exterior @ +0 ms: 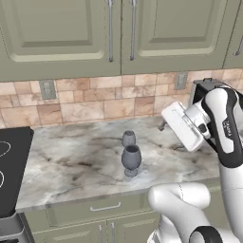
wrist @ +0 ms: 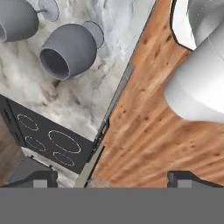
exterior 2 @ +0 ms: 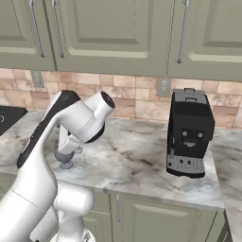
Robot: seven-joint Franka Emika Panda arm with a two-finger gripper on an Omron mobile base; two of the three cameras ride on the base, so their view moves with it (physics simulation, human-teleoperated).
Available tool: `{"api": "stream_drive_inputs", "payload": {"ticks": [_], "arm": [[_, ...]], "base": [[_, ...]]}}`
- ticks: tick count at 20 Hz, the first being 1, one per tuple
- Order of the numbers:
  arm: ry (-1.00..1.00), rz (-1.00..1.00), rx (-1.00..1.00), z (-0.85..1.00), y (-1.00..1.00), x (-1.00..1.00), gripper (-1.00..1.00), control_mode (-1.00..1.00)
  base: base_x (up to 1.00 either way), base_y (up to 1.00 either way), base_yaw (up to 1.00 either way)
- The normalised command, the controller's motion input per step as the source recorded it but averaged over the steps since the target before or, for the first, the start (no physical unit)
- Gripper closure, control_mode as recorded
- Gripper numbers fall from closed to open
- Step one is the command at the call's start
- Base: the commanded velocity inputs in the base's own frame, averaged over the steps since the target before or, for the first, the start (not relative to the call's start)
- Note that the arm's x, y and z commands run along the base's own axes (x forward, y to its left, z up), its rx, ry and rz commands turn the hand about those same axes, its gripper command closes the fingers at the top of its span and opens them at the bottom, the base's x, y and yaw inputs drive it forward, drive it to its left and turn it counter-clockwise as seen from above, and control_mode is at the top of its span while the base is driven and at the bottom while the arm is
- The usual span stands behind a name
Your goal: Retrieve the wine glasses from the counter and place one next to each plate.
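Two grey wine glasses stand upright in the middle of the marble counter [exterior: 71, 161]. The larger, darker glass [exterior: 131, 161] is in front and the smaller, paler glass [exterior: 128, 139] is just behind it. From above, the hand view shows the darker glass [wrist: 68, 50] and the paler glass [wrist: 15, 19] at the upper left. My gripper [wrist: 114, 177] is open and holds nothing. It hangs high above the counter's front edge, to the right of the glasses. The white hand [exterior: 182, 126] is tilted down. My arm hides most of one glass [exterior 2: 66, 160]. The plates are out of view.
A black stovetop [exterior: 9, 171] borders the counter on the left. A black coffee machine [exterior 2: 189, 134] stands at the right, against the tiled wall. Sage-green upper cabinets [exterior: 109, 33] hang overhead. A wooden floor [wrist: 148, 122] lies below the counter edge.
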Motion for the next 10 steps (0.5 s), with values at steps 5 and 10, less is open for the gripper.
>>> {"api": "stream_drive_inputs", "payload": {"ticks": [5, 10], "arm": [[0.08, -0.01, 0.05, -0.27, 0.0, 0.1, -1.0, -1.0], [0.01, 0.0, 0.09, -0.26, 0.0, 0.0, -1.0, -1.0]], "base": [[0.0, 0.0, 0.0], [0.0, 0.0, 0.0]]}}
